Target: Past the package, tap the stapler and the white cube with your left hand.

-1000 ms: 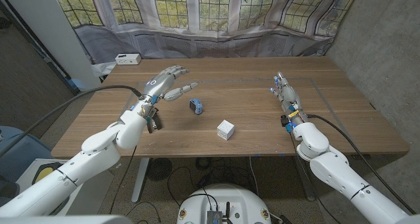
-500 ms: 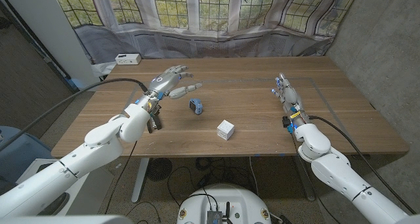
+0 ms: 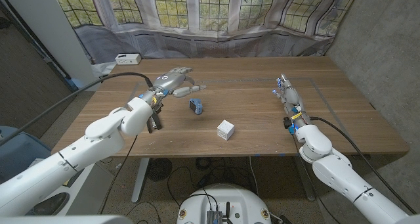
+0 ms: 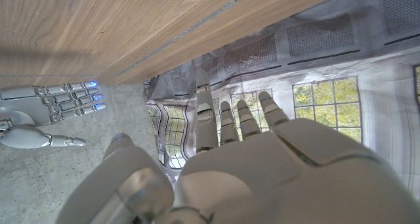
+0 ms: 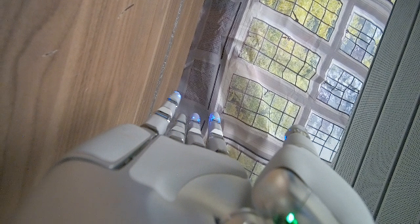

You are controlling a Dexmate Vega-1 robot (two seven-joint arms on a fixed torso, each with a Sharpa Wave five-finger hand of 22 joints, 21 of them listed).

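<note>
White cube (image 3: 226, 129), blue-black stapler (image 3: 195, 105)

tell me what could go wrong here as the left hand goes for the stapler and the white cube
1. The left hand hovers open just behind the small stapler; a hard tap could knock the stapler over or slide it.
2. The white cube sits nearer the table's front edge, so a heavy tap might push it toward that edge.
3. Reaching on to the cube, the forearm may sweep across the stapler.

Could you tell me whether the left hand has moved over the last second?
Yes. In the head view the left hand has drifted toward the robot's right, so its fingers now reach above the stapler, which has stayed put beside the white cube.
</note>
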